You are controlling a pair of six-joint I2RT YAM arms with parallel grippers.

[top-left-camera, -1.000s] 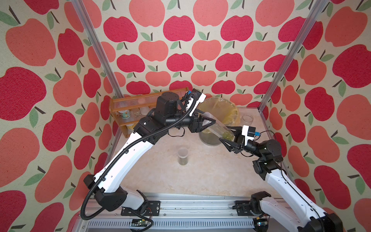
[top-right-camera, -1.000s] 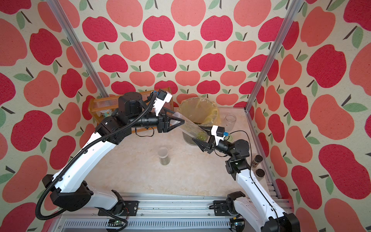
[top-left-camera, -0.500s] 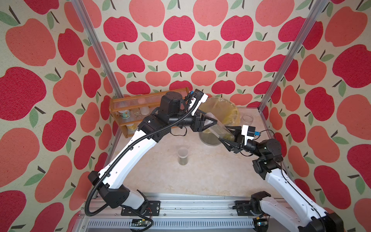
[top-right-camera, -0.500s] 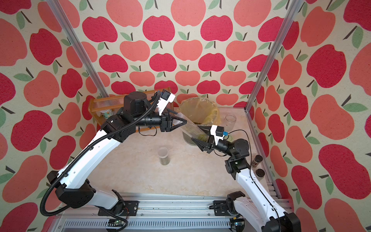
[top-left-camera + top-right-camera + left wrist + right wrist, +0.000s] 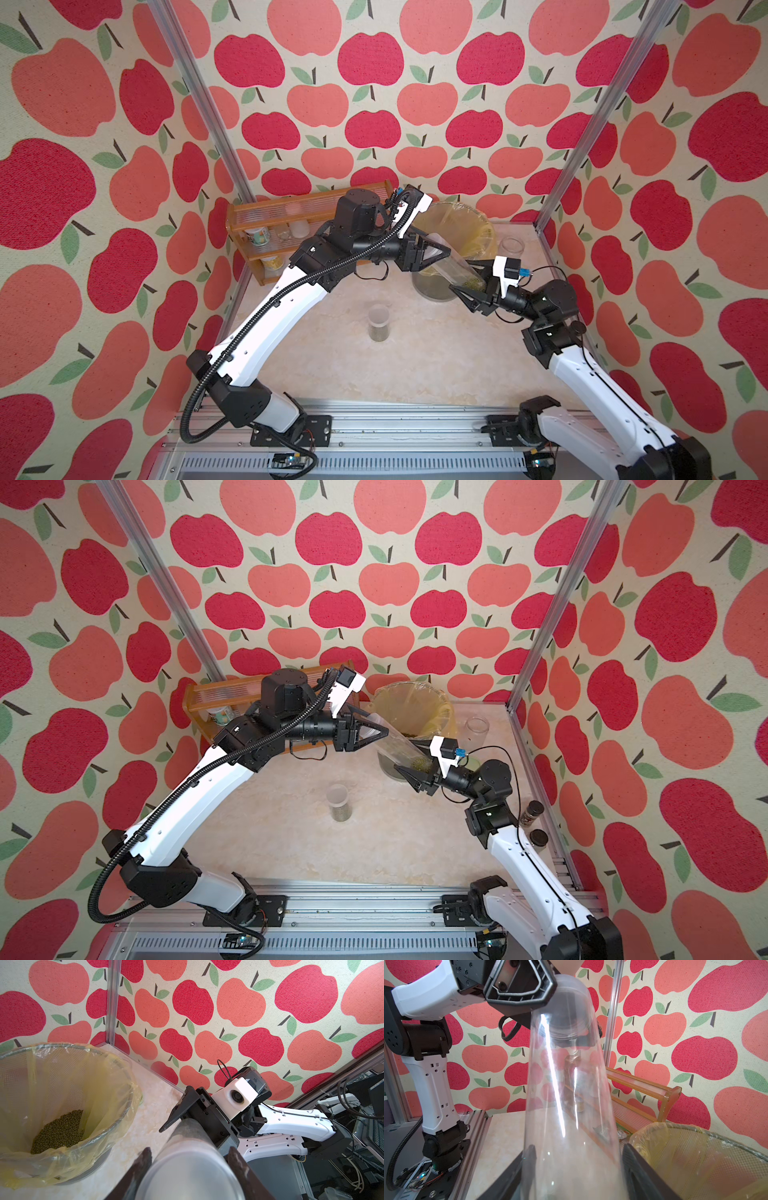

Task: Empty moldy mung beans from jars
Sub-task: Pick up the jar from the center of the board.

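A tall slim clear jar point(image 5: 451, 266) point(image 5: 571, 1084) hangs tilted in the air just in front of the bin, held at both ends. My left gripper point(image 5: 440, 249) point(image 5: 189, 1150) is shut on the pale cap point(image 5: 187, 1167) at its raised end. My right gripper point(image 5: 467, 278) point(image 5: 578, 1147) is shut on the lower end, where mung beans point(image 5: 469, 284) point(image 5: 420, 763) are gathered. A short jar point(image 5: 379, 322) with beans at the bottom stands on the table, apart from both arms. Another clear jar point(image 5: 510, 247) stands at the back right.
The mesh bin point(image 5: 457, 220) point(image 5: 116, 1122) lined with a yellow bag stands at the back, with a heap of beans point(image 5: 60, 1132) inside. A wooden rack point(image 5: 282, 216) with cans stands at the back left. Two dark-lidded bottles point(image 5: 534, 810) stand by the right wall.
My left arm has shifted a little to the right. The tall jar stays held between both grippers at about the same tilt.
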